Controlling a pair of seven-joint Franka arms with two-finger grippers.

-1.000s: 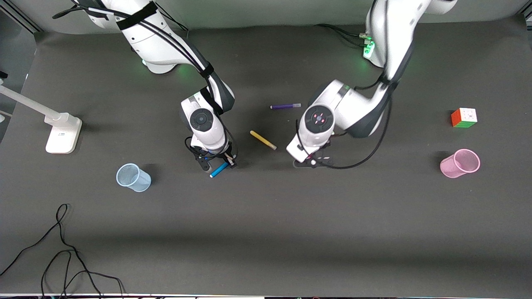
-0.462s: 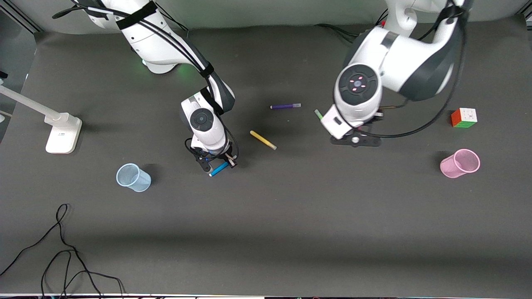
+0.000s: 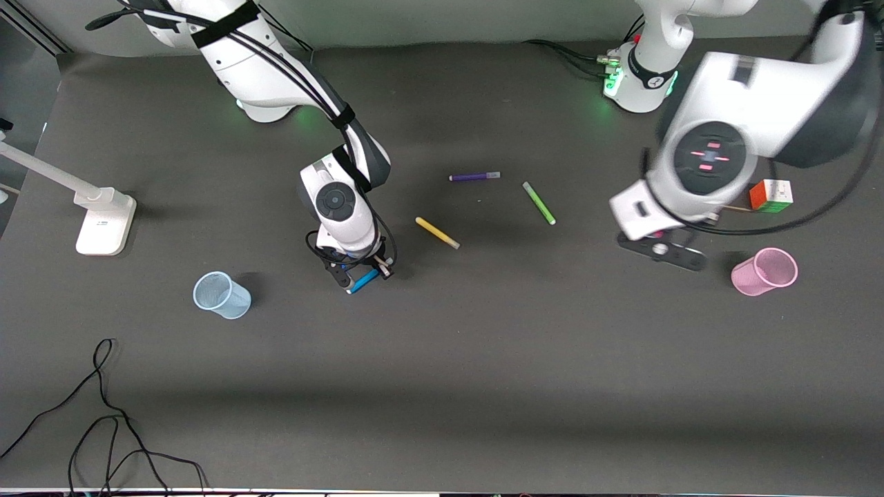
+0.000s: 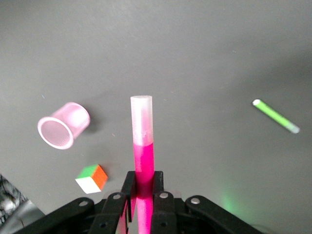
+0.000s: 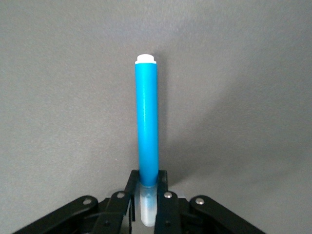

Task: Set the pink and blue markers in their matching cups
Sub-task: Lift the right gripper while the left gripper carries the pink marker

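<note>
Clamping pink marker [image 4: 143, 146] in left pincer [image 4: 144, 187], cap outward, blue marker [image 5: 147, 131] lengthwise in closed right pincer [image 5: 148, 192]

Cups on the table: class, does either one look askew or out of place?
Neither does. The pink cup and the blue cup stand upright, mouths facing up, so markers can simply drop in.

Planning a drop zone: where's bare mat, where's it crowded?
Bare: the wide strip nearer the front camera than the blue cup and pink cup. Crowded: mid-table, around the purple marker, yellow marker, green marker, plus the right gripper on the blue marker.
</note>
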